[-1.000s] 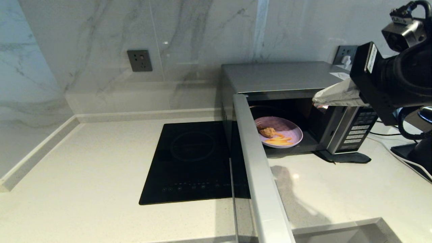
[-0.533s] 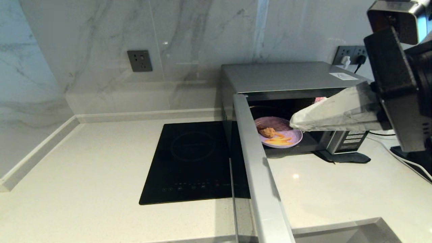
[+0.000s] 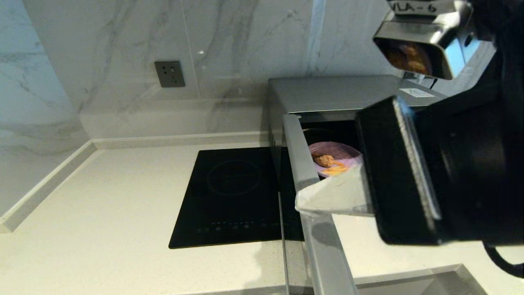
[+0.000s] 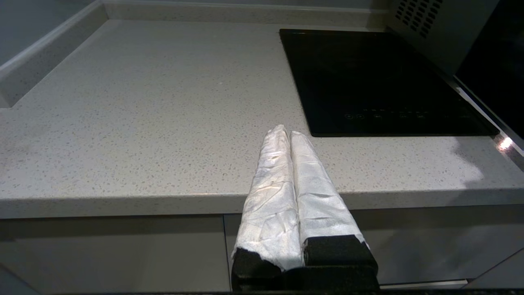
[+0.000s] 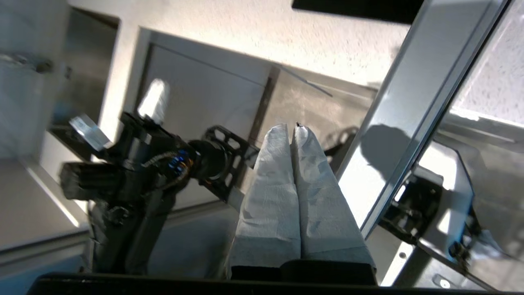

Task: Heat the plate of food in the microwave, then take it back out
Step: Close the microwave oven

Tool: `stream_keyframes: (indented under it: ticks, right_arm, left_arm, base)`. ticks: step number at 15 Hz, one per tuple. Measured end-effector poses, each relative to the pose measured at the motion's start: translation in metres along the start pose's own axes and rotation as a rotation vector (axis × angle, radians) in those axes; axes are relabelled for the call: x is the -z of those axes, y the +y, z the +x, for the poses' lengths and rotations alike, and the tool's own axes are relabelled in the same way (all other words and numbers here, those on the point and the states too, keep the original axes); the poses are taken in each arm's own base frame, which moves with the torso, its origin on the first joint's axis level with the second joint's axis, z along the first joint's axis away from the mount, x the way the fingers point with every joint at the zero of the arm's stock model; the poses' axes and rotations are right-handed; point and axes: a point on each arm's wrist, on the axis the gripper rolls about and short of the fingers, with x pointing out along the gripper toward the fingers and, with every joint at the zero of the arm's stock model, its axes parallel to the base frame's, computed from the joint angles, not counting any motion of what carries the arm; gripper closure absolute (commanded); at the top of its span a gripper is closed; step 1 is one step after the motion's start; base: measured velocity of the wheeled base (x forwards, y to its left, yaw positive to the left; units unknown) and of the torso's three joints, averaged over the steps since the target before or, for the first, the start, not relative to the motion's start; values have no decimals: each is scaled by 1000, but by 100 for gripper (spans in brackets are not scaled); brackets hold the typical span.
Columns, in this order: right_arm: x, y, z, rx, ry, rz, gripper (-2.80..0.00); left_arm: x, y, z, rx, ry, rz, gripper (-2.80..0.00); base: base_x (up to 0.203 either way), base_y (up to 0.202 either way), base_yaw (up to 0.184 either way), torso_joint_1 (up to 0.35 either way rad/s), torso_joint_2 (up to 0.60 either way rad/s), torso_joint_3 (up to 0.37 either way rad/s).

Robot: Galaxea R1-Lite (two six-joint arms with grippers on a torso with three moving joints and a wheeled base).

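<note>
The silver microwave stands at the back right of the counter. Its door is swung wide open toward me. Inside sits the lavender plate of food with brown and golden pieces, its near rim hidden by my right arm. My right gripper is shut and empty, with its white-wrapped tips over the top edge of the open door, in front of the plate. The right wrist view shows the same gripper beside the door's silver edge. My left gripper is shut and empty, low at the counter's front edge.
A flat black induction cooktop lies left of the microwave, its right edge under the open door. Pale counter stretches left to a marble wall with a socket. My right arm hides the microwave's button panel.
My right gripper has swung from beside the microwave's upper right corner down and left across the opening to the top edge of the door. Plate and door have not moved.
</note>
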Motion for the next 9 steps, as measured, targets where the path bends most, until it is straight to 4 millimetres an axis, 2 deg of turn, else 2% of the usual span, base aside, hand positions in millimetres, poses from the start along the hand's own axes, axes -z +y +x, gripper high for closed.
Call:
stream_keyframes:
  ticks: [9]
  right_arm:
    - [17,-1,38,144,82,9,0]
  left_arm:
    - [0,0,0,0,0,0,0]
  base:
    - [0,0,0,0,0,0]
